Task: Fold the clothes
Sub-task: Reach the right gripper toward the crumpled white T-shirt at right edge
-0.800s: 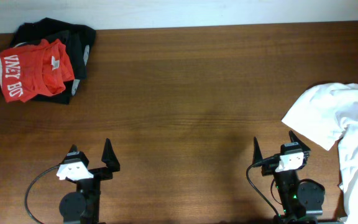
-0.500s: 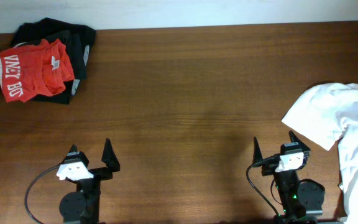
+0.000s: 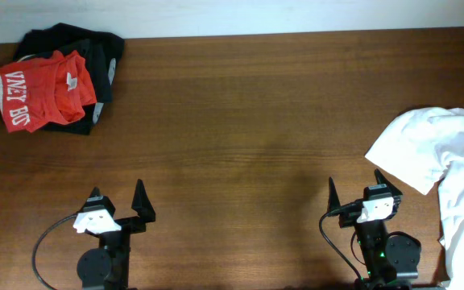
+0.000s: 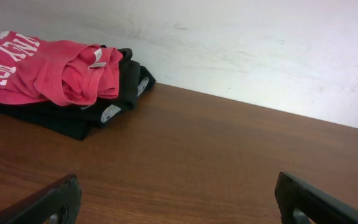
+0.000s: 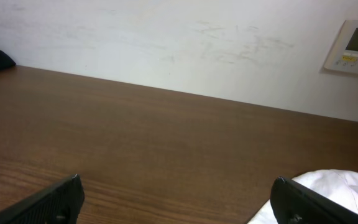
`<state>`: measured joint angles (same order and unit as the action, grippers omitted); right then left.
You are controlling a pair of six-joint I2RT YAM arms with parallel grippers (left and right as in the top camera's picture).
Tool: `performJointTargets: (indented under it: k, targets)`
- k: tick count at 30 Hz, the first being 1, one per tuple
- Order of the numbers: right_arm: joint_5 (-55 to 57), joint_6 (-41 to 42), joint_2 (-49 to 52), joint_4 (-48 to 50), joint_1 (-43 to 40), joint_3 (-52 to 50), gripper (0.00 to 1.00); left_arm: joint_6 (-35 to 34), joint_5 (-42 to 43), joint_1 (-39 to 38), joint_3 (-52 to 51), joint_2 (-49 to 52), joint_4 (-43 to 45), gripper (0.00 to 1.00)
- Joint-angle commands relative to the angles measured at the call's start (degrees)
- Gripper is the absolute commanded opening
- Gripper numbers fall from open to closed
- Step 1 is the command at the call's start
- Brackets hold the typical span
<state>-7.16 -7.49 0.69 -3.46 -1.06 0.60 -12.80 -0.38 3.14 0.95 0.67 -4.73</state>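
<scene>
The right end effector (image 3: pixel 355 190) sits low in the frame, right of centre in the overhead view, with its two fingers spread wide and nothing between them. Its own wrist view shows the same wide gap with only bare wood in it. The left end effector (image 3: pixel 118 196), low and left of centre, is likewise spread and empty. The white T-shirt (image 3: pixel 429 153) lies to the right of the right end effector, and its nearest fold is just beside the fingers' right-hand side. From there the crumpled heap climbs to the middle of the right edge and runs down along that edge out of the picture. Its long axis therefore seems to run top to bottom, though part of the cloth is cut off and the true outline cannot be told. In the right wrist view only a corner of it shows, at the lower right. The right arm is plainly the nearer one, and the left is well apart from the shirt, so the first reach probably falls to the right, going rightward and slightly up the frame. The table (image 3: pixel 240 121) is dark brown wood, and its whole middle offers space to spread the shirt. At the upper left, well apart from both arms, a red shirt (image 3: pixel 43 93) with white lettering lies on a black garment (image 3: pixel 99 48). Behind the table is a pale scuffed wall (image 4: pixel 241 43) with a small control panel (image 5: pixel 353 46) at its upper right.
</scene>
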Motion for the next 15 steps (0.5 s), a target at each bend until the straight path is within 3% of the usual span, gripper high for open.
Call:
performJointTargets:
  k: [1,2,3,5,7,11,13,15]
  targets:
    - [0.11,0.24,-0.5,-0.37,0.35,-0.28,0.99,1.14,0.63,-0.02,-0.44,-0.31,0.0,0.99]
    - [-0.87,1.16,-0.48,-0.2,0.35,-0.28,0.99,1.14,0.63,-0.02,-0.44,-0.31,0.0,0.99]
    - [-7.04,8.7,-0.5,0.33,0.37,-0.28,0.99,1.14,0.61,-0.02,-0.44,-0.31,0.0,0.99]
    - [-27.23,35.34,-0.5,0.68,0.35,-0.28,0.99,1.14,0.61,-0.02,-0.44,-0.31,0.0,0.99]
    - [-31.41,43.21,-0.5,0.87,0.35,-0.28,0.99,1.14,0.63,-0.02,-0.44,-0.31,0.0,0.99]
    - [-31.67,53.0,-0.48,6.58,0.35,-0.28,0.99,1.14,0.61,-0.02,-0.44,-0.31,0.0,0.99]
    - [-29.62,53.51,-0.48,17.75,0.35,0.85,0.99,1.14,0.63,-0.02,-0.44,-0.31,0.0,0.99]
    - [-27.82,53.42,0.37,17.66,0.35,3.69,0.99,1.14,0.61,-0.02,-0.44,-0.31,0.0,0.99]
